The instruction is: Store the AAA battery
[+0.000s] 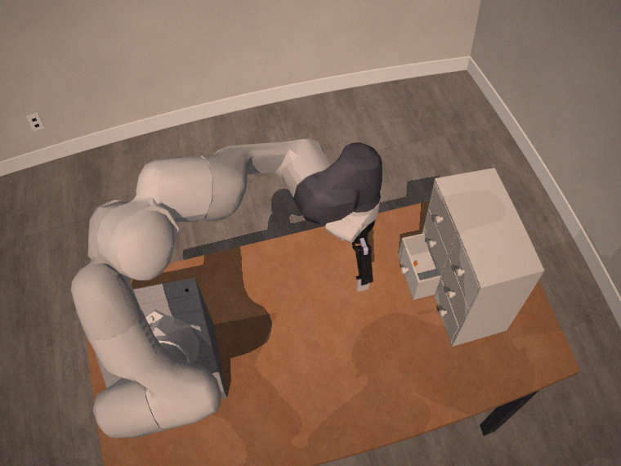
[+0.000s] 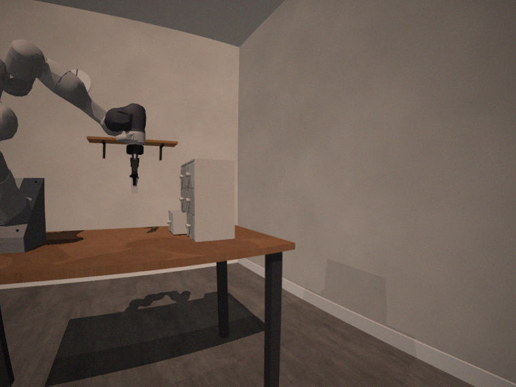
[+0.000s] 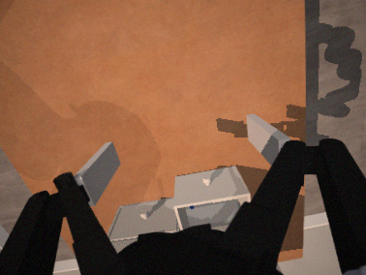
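Note:
The small white chest stands upright at the table's right end. Its bottom drawer nearer the table's back edge is pulled out; the other drawers look shut. A small orange thing shows inside the open drawer in the top view, and a small blue spot shows inside it in the wrist view. I cannot tell whether either is a battery. My gripper is open and empty, pointing down high above the table in front of that drawer. No battery is recognisable on the table.
The table has its back edge close to the open drawer's side. Round knobs stick out of the drawer fronts. The robot's grey base block is at the left. A wall shelf hangs behind.

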### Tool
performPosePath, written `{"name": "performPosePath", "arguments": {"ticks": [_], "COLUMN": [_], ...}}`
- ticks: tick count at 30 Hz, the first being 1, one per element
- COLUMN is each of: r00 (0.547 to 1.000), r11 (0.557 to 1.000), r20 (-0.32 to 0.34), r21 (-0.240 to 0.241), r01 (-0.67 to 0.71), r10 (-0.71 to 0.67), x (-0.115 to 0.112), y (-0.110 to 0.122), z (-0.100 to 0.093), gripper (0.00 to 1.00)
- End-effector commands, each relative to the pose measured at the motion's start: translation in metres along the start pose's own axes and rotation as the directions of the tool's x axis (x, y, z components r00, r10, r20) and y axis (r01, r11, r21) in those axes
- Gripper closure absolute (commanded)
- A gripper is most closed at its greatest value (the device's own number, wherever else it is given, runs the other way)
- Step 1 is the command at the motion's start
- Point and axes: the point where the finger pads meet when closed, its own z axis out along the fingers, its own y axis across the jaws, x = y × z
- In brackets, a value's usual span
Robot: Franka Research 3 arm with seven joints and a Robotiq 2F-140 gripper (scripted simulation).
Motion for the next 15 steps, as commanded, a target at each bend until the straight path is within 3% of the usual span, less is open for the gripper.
{"name": "performPosePath", "arguments": {"ticks": [1,6,13,15], "r00": [1.0,1.0,1.0,1.0], "r11": [1.0,1.0,1.0,1.0], "r20": [0.0,0.0,-0.001,-0.001], "r21": [0.0,0.0,0.001,0.001], "r01": [0.0,-0.001,-0.004,-0.004], "r10": [0.0,0.001,0.004,0.004], "x": [0.002,0.015,0.051,0.051], "y": [0.0,0.004,0.014,0.014], "z": [-0.001,-0.01,-0.034,-0.034], "gripper": [0.0,0.0,0.0,0.0]}}
